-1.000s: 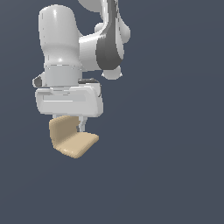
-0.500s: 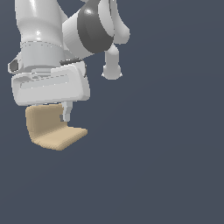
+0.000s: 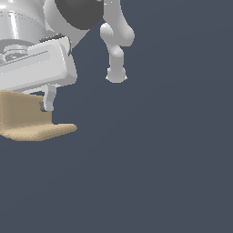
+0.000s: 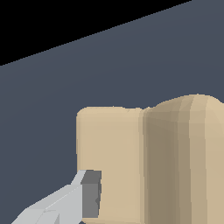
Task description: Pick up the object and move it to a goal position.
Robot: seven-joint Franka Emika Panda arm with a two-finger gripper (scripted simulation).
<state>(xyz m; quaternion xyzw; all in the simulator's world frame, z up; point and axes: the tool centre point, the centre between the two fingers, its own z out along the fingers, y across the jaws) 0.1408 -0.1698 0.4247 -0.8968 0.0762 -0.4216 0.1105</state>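
Fingers [image 3: 47,101] grip the object's [image 3: 27,119] upright plate, so the flat plate juts toward the exterior view's right.

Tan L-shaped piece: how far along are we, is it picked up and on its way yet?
Done: the tan L-shaped piece looks grasped; a gripper finger presses its upright plate, also seen in the wrist view.
In hand: it hangs under the gripper at the exterior view's left edge, seemingly clear of the floor.
Left: no goal marker shows in either view, so delivery cannot be confirmed.
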